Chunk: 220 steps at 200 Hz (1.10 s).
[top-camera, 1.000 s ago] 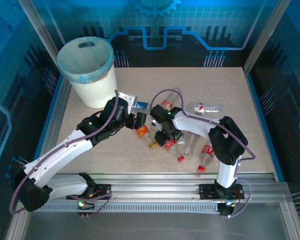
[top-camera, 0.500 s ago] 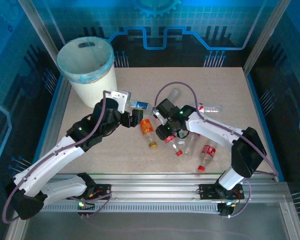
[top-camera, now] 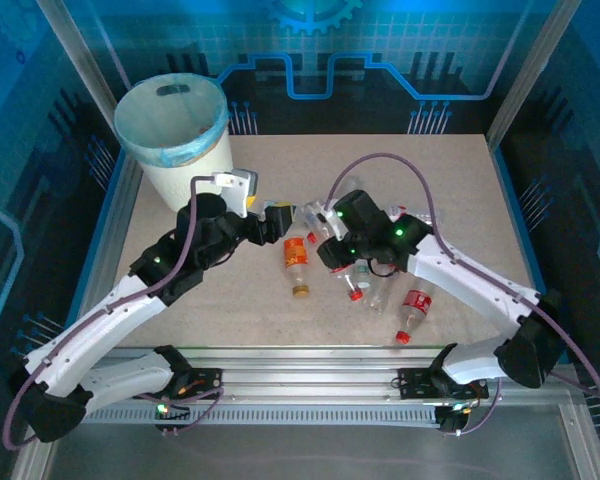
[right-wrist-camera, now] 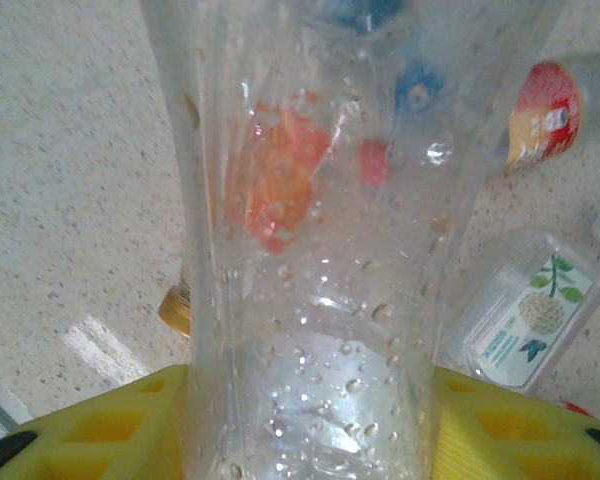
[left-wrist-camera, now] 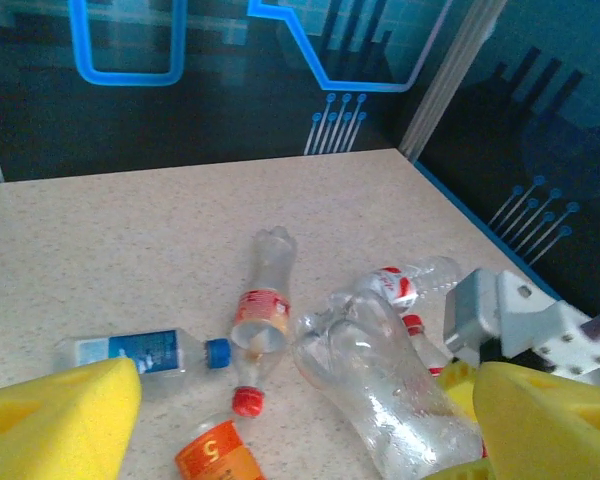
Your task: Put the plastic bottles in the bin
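My right gripper (top-camera: 325, 243) is shut on a clear plastic bottle (right-wrist-camera: 310, 260), whose body stands between the yellow pads (right-wrist-camera: 110, 425). The same bottle (left-wrist-camera: 385, 385) hangs tilted above the table in the left wrist view. My left gripper (top-camera: 280, 220) is open just left of it, its yellow fingers (left-wrist-camera: 60, 410) wide apart with nothing held. Loose bottles lie on the table: an orange-labelled one (top-camera: 296, 258), a red-labelled one (top-camera: 413, 308), a blue-labelled one (left-wrist-camera: 130, 352) and a red-and-white one (left-wrist-camera: 405, 283). The cream bin (top-camera: 190, 185) with its blue liner stands at the back left.
A small clear bottle with a plant label (right-wrist-camera: 525, 325) lies beside the held bottle. A gold cap (right-wrist-camera: 176, 308) shows below it. Blue enclosure walls and metal posts ring the table (top-camera: 450, 170). The bottle pile (top-camera: 375, 290) lies just right of centre.
The right arm has stretched out, carrying its gripper up off the pile, jaws closing on the clear bottle. The left gripper has moved slightly back.
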### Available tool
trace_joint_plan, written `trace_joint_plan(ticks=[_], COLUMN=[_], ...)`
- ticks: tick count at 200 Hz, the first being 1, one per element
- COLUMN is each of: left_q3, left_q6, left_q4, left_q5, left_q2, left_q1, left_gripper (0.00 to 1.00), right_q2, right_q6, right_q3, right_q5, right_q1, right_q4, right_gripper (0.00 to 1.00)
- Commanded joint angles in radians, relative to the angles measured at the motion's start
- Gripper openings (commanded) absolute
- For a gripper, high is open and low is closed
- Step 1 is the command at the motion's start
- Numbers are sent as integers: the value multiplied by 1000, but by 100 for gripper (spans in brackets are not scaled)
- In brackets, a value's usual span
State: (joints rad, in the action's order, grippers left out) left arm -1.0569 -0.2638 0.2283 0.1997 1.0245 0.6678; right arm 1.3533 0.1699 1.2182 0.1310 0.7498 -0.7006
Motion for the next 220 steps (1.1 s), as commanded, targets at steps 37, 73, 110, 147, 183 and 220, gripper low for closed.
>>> trace_joint_plan(ticks=[37, 73, 110, 147, 183, 220], left_q3=[-109, -135, -143, -149, -125, -100], left_q6=[-142, -174, -173, -171, -196, -210], left_q4=[-34, -42, -78, -52, -71, -83], left_q5=[-226, -296, -352, -311, -307, -295], left_q2=[110, 180, 211, 223, 204, 182], left_q1=[-29, -30, -34, -44, -58, -72], left_gripper=[88, 88, 88, 75, 74, 73], right_q2=[-120, -134, -130, -170, -163, -153], right_q6=[-19, -27, -48, -53, -67, -67], right_q3=[-15, -16, -15, -67, -71, -76], right_q5=[-79, -116, -198, -277, -309, -334], right_q1=[-40, -49, -53, -52, -48, -35], right_q4=[162, 219, 231, 300, 309, 338], right_gripper=[50, 49, 49, 50, 51, 51])
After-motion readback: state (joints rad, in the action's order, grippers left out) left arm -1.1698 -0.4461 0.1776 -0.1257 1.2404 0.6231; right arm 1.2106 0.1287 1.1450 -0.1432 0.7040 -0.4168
